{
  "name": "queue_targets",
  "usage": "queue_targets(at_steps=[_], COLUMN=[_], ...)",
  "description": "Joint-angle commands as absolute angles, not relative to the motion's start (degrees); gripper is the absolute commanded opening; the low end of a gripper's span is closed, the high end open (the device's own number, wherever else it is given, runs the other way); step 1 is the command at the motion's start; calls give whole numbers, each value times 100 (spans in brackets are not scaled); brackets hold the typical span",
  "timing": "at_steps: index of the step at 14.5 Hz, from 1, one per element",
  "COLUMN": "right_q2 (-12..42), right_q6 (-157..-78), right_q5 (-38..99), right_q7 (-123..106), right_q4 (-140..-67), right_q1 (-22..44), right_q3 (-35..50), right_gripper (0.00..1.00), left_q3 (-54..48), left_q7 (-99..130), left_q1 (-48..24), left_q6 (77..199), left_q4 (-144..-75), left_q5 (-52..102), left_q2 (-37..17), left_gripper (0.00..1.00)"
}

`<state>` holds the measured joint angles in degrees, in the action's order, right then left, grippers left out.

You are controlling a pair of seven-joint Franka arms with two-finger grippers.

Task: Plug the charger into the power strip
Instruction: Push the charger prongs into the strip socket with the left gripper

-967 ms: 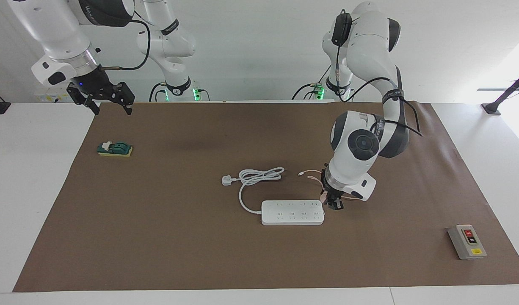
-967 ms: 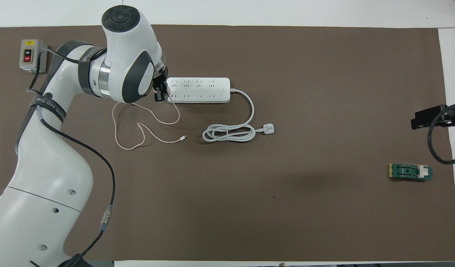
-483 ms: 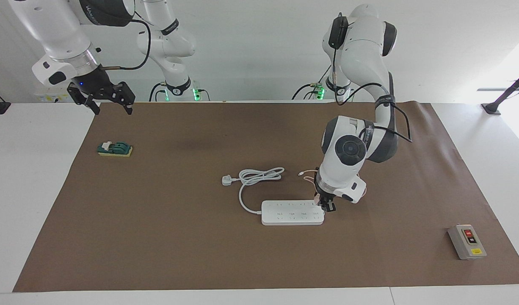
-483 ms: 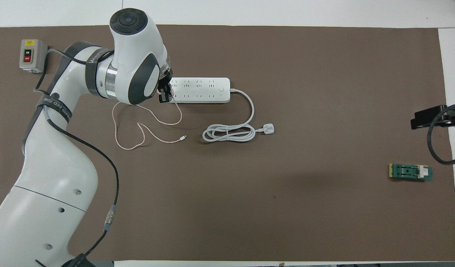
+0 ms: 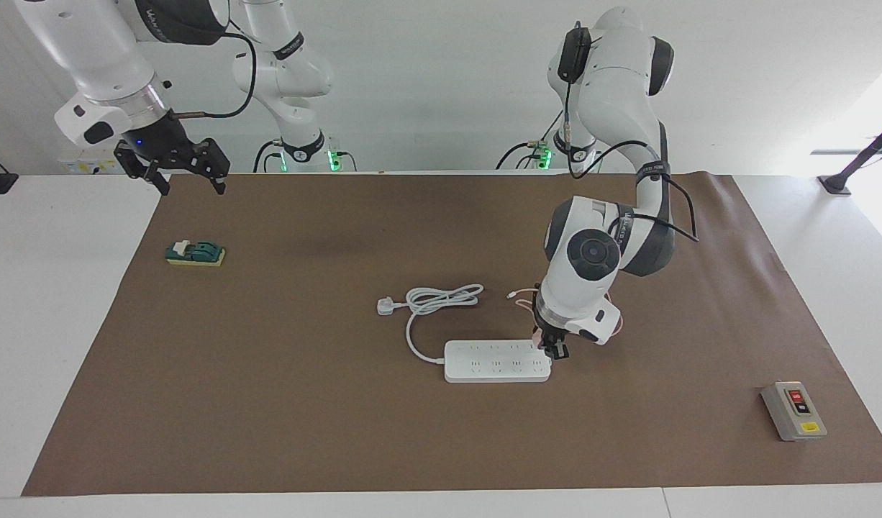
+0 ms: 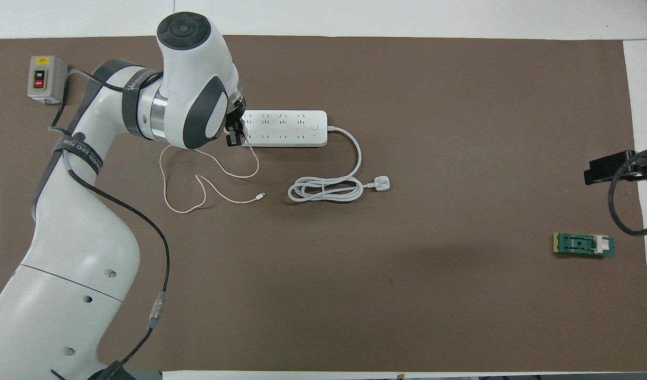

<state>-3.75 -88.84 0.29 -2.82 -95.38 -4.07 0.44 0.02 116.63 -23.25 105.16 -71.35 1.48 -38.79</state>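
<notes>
The white power strip (image 5: pixel 495 361) (image 6: pixel 286 128) lies flat mid-mat, its thick cord coiled nearer the robots. My left gripper (image 5: pixel 552 348) (image 6: pixel 234 133) is low over the strip's end toward the left arm's side, shut on the pale-pink charger (image 5: pixel 537 333), which its fingers mostly hide. The charger's thin pink cable trails from the gripper in loops across the mat to its small white connector (image 6: pixel 260 196). My right gripper (image 5: pixel 189 181) (image 6: pixel 614 168) waits open, raised over the mat's edge at the right arm's end.
A white three-pin plug (image 5: pixel 386 306) (image 6: pixel 380 183) ends the strip's coiled cord. A grey box with red and black buttons (image 5: pixel 793 410) (image 6: pixel 46 79) sits at the left arm's end. A green block (image 5: pixel 195 253) (image 6: pixel 583 245) lies near the right gripper.
The left gripper moved the charger slowly a little sideways at the end of the power strip. The right arm has not moved.
</notes>
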Motion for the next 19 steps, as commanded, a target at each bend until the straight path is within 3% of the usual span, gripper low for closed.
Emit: queue_targets(at_steps=[1,19], right_q2=[-483,-492], right_q6=[-8912,-8833], right_q5=[-70,-62], right_q7=[-378,-396], right_q4=[-9633,-9642], right_q1=[-510,-510], right_q3=[132,132], right_gripper=[100,100], left_q3=[70,79], left_q7=[11769,11751], left_q1=[-2443,-2531], left_q6=[10661,11012], left_q4=[-7022,-7269], left_q5=[53,35], left_q2=[-4025,-4166], left_gripper=[0,0])
